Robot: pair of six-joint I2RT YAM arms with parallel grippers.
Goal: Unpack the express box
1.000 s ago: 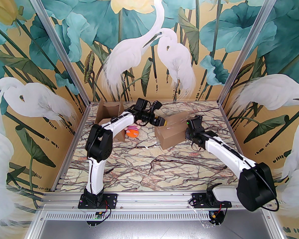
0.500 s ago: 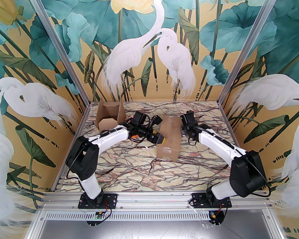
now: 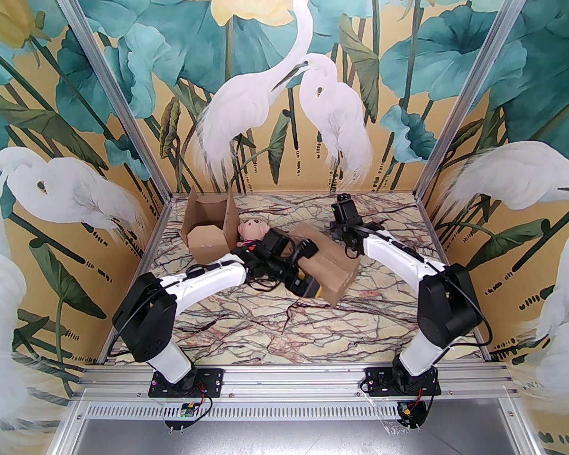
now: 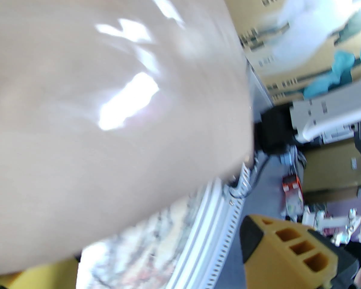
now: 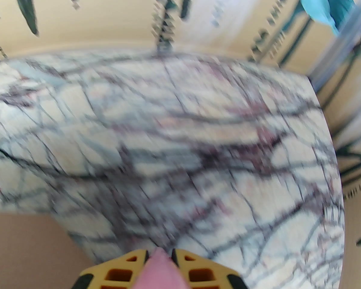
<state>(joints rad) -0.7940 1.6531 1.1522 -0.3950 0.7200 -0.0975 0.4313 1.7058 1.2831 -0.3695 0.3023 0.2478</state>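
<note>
Right jaws (image 5: 159, 253) clamp a pink pointed tool; left jaws (image 3: 308, 288) gape, box (image 3: 334, 263) just beside; best brace it, cut slowly.

Matt cardboard box (image 3: 336, 266), veined marble-look tabletop (image 3: 313, 334)

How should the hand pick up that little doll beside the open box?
Grip the doll by its round head, probably from straight above: the head lies bare, while the open box stands close on one side and the left arm covers its body.
</note>
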